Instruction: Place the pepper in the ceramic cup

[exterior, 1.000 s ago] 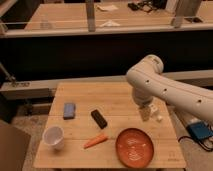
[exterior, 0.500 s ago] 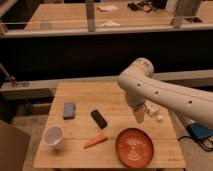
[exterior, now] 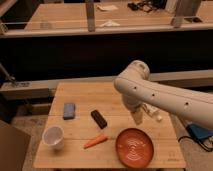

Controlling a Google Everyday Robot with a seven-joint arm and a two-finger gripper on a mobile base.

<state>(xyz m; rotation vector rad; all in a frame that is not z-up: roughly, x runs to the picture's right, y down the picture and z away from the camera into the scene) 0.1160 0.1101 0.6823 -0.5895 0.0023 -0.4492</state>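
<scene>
Your gripper hangs, it seems, just behind the orange plate toward the right edge, spread or pressed together I cannot tell, and a glancing touch could roll the pepper, lying near the ceramic cup at the front-left corner, off the front edge.

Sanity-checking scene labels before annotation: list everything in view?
pepper: 1, orange, near edge of table, between cup and plate
ceramic cup: 1, white, near-left of table, upright
plate: 1, orange, near-right of table
bar: 1, black, mid-table
pad: 1, blue, left side of table
block: 1, white, right side, beside gripper
table: 1, light wood
arm: 1, white, reaching in from the right
gripper: 1, white, over table between bar and block
</scene>
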